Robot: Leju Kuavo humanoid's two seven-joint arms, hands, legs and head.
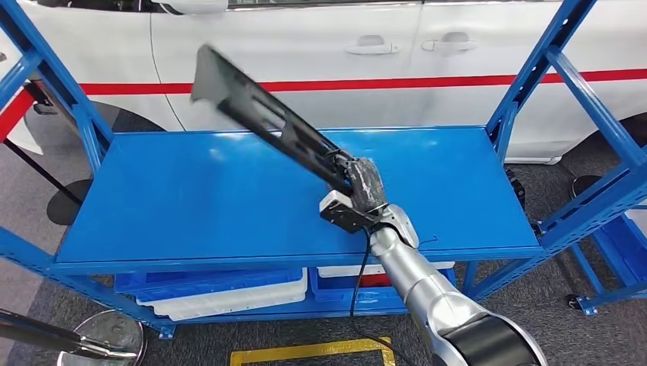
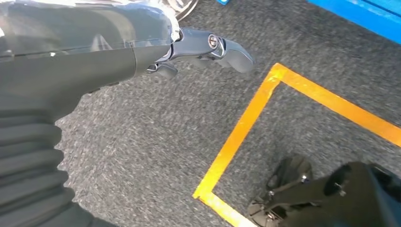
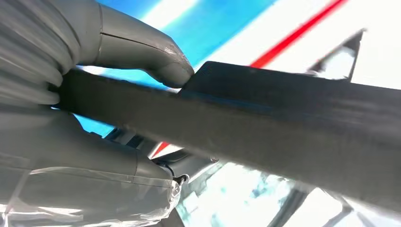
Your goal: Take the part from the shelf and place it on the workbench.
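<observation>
Black and long, the part [image 1: 267, 122] is clasped at its near end by the right hand [image 1: 365, 187], raised tilted above the blue shelf [image 1: 191, 198] (lifted, judging so), leaving the workbench placement undone.

No text, label, brand, number or sign can be read in any view; nothing legible is carried by any surface that is shown.

The right hand [image 1: 365, 185] holds the part [image 1: 263, 114] above the shelf [image 1: 191, 198], the car [image 1: 305, 46] behind.
</observation>
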